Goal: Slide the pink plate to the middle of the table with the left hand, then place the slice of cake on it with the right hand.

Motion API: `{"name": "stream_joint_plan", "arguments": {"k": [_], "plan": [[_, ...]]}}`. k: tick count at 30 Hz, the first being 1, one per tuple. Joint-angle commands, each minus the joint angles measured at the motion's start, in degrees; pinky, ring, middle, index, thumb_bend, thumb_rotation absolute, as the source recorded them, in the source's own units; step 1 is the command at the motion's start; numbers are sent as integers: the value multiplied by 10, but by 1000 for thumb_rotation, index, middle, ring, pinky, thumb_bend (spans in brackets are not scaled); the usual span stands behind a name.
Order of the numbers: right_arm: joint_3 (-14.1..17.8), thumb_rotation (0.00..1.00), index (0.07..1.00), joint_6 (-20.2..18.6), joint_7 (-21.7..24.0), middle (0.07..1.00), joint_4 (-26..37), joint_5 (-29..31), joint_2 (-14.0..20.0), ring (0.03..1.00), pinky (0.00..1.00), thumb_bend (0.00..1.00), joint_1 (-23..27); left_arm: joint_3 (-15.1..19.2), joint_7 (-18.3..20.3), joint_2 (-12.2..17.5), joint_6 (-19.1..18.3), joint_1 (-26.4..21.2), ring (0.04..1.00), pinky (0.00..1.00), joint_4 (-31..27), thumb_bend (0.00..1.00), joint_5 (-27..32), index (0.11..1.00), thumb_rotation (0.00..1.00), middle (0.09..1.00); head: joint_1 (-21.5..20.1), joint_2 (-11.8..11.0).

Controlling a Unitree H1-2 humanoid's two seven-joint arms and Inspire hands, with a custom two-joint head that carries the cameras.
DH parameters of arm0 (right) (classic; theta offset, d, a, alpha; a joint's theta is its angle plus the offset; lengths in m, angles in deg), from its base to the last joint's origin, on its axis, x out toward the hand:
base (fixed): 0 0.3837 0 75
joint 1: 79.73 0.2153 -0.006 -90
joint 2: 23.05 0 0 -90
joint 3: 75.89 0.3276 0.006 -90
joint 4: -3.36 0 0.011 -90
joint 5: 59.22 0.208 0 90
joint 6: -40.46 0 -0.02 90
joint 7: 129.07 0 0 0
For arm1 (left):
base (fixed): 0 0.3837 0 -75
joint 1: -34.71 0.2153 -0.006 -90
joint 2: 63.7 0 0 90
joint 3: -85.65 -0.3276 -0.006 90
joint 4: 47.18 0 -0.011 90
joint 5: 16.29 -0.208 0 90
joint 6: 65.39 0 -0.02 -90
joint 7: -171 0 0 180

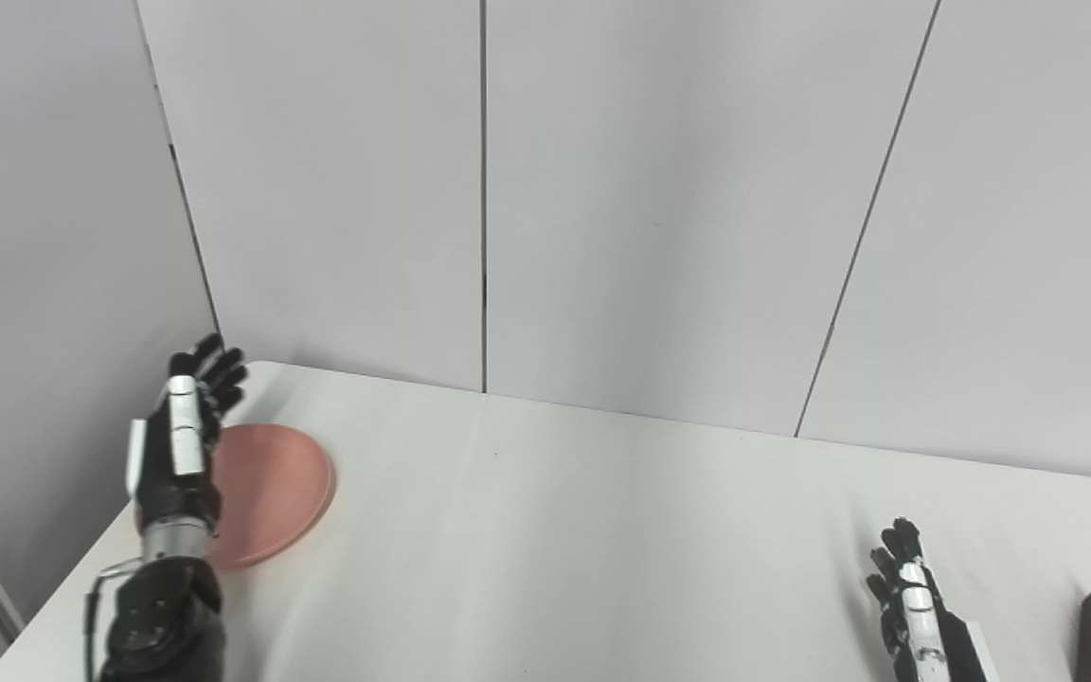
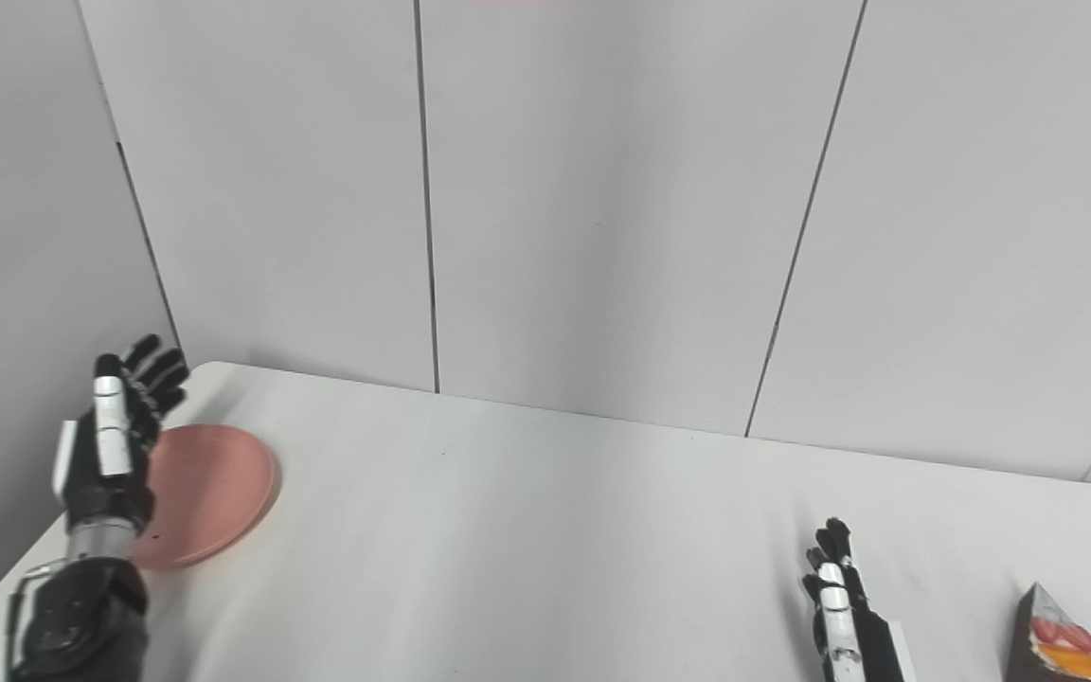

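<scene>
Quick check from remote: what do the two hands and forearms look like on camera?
Both are black. The left hand has white plates on its back and edge, a silver metal wrist ring, a black forearm and a thin looped cable. The right hand has a white strip along its back.

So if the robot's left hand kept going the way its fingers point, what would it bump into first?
Probably the grey wall panel behind the table's far left corner. The left hand points away from the robot, beside the round pink plate, with nothing visible between; depth is unclear.
</scene>
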Motion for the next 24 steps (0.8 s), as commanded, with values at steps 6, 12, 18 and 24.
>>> {"name": "stream_joint_plan", "arguments": {"k": [6,12,18,24], "plan": [[4,931,1000,0,1,1000,22,3,1,1000,1000,389,7,-6,6,52,22,6,868,931,19,722,-23,848,1000,851,2,1],[3,962,1000,4,3,1000,25,0,3,1000,1000,361,8,-11,4,81,15,15,863,903,40,753,-47,853,1000,853,3,3],[6,949,1000,7,-4,1000,24,-2,-2,1000,1000,378,8,-16,9,100,35,18,881,909,74,736,-60,876,1000,877,4,4],[4,926,1000,4,2,1000,30,3,0,1000,1000,377,8,-36,31,109,11,18,939,982,81,741,-59,913,1000,923,4,5]]}}
